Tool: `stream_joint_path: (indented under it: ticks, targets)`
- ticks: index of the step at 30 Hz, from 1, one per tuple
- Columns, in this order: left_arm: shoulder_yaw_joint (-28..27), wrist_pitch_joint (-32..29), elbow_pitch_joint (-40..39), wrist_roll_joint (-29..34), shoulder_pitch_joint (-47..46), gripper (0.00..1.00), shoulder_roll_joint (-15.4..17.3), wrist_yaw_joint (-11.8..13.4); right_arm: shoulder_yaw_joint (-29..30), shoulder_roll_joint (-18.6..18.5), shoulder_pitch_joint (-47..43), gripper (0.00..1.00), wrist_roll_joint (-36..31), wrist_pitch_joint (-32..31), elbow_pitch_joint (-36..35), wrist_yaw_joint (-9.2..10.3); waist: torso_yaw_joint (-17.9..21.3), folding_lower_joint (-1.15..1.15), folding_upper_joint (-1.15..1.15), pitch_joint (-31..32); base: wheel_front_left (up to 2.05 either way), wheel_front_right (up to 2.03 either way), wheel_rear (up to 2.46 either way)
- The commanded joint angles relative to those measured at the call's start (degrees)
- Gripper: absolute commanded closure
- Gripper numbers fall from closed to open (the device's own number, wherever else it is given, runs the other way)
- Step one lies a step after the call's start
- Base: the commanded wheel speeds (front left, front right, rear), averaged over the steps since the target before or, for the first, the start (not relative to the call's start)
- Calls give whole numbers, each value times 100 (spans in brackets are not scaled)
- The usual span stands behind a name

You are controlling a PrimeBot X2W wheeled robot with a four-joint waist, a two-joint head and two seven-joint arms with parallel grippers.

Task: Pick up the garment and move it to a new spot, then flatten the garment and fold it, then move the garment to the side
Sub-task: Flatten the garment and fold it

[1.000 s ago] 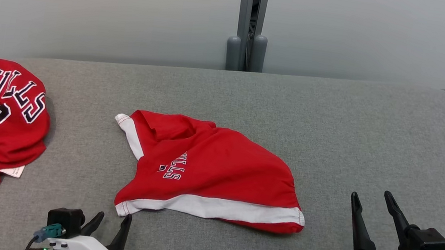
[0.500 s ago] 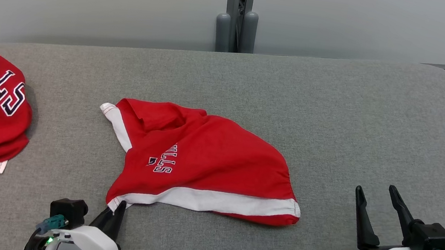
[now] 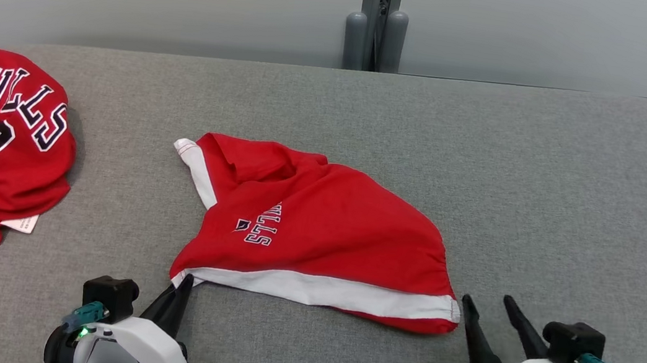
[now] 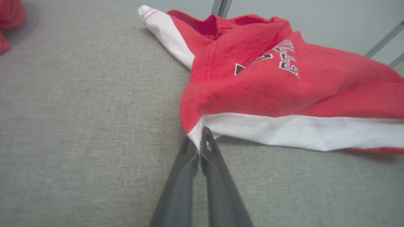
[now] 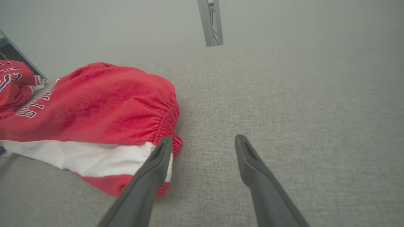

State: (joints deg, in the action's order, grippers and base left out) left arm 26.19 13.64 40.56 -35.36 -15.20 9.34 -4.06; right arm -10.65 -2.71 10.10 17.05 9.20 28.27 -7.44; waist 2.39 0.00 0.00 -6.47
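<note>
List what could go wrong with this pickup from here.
1. The left end effector is shut on only the white corner tip of the red shorts, so the cloth may slip out on lifting.
2. The right end effector stands open beside the waistband corner and grips nothing. A one-sided lift would likely bunch the shorts.

the shorts are red, with a white band along the near edge, another at the far left tip, and dark lettering turned sideways. they lie rumpled, mid-cushion, closer to its front edge. the right end looks gathered, perhaps an elastic waist. the near left corner is pinched by the left gripper.
</note>
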Motion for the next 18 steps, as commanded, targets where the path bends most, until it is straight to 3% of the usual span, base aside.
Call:
stream_joint_path:
  ticks: [1, 6, 15, 18]
  targets:
    - [-1, 17, -18, 18, -107, 100, 18, -20, -33, -33, 78, 0, 80, -42, 6, -9, -39, 0, 0, -27, 0, 0, 0]
    - [49, 39, -80, 51, -123, 100, -13, -2, -440, -58, 0, 0, 671, -321, -162, -9, -140, 0, 0, -97, 0, 0, 0]
    - [97, 48, -160, 50, -124, 100, 25, 47, -975, -457, -371, 0, 1327, -989, -882, -9, -161, 0, 0, -184, 0, 0, 0]
    - [106, 39, -175, 35, -118, 100, 29, 57, -1028, -540, -401, 9, 1481, -1075, -1098, -9, -156, 0, 0, -202, 0, 0, 0]
